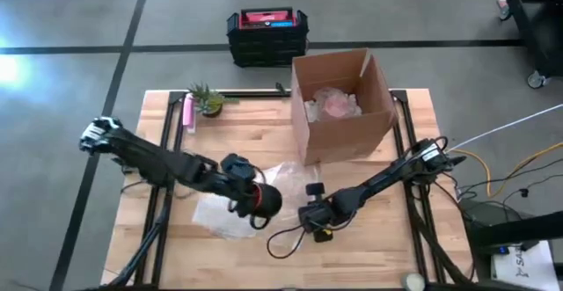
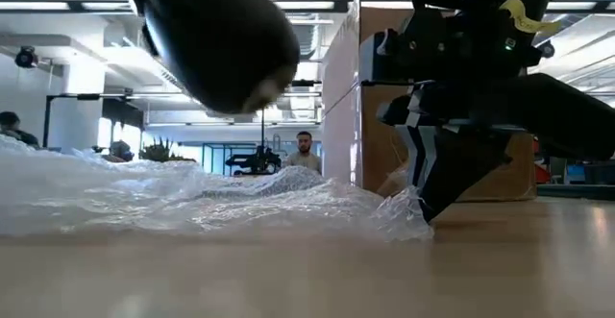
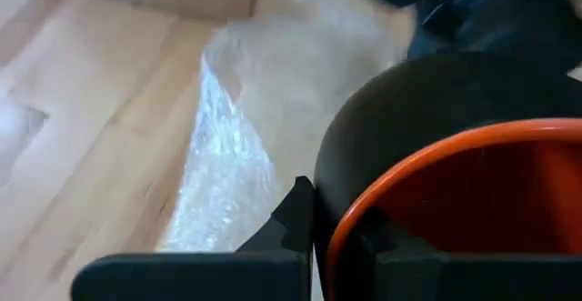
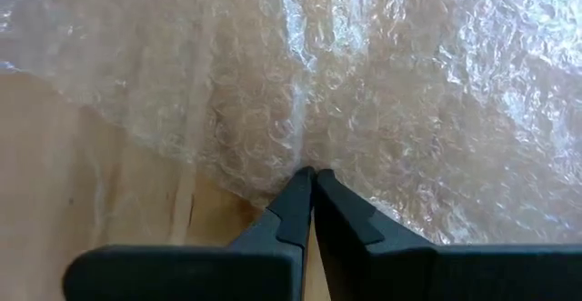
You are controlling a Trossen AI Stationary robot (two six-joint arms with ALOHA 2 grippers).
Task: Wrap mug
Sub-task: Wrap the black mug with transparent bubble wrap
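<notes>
Left gripper point(image 1: 249, 196): clamped on the mug's rim, one finger point(image 3: 296, 224) outside the wall and the other inside, holding it clear of the table.
Mug point(image 1: 264, 200): black outside, orange inside, smooth and round; in the low view it hangs in the air above the bubble wrap, tilted.
Right gripper point(image 4: 312, 185): fingers pressed together, pinching the edge of the bubble wrap down near the tabletop, just right of the mug.
Bubble wrap point(image 1: 230, 212): clear, crinkled sheet covered in small bubbles, spread on the table under and around the mug; its far edge reaches toward the cardboard box.
Table point(image 1: 378, 238): pale wooden planks with a dark frame along its sides.
Cardboard box point(image 1: 343, 106): brown, open-topped, standing at the far side of the table behind both grippers, with pale crumpled packing inside.
Cable point(image 1: 283, 238): thin, dark, looped on the wood near the right gripper.
Plant point(image 1: 208, 98): small, green, spiky, at the far left corner, beside a pink object point(image 1: 187, 112).
Black crate point(image 1: 266, 34): on the floor beyond the table.
Person point(image 2: 305, 153): far off in the room, in the low view.
</notes>
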